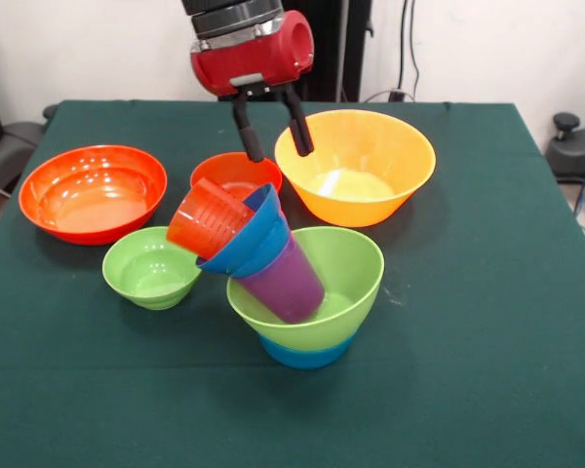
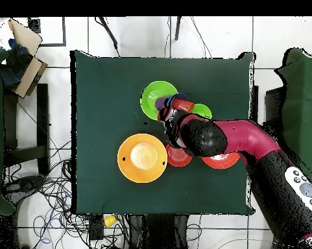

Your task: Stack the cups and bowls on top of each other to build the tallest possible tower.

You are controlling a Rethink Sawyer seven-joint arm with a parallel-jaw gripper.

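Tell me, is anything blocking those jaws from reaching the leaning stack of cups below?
Nothing visible does. The gripper, jaws open, hangs above the orange-red cup and dark blue bowl, with only open air between.

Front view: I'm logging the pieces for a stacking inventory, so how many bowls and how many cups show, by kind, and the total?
Bowls: 7: large yellow-orange, large red-orange, medium red-orange, small light green, large light green, light blue, dark blue.
Cups: 2: orange-red, purple.
Total: 9
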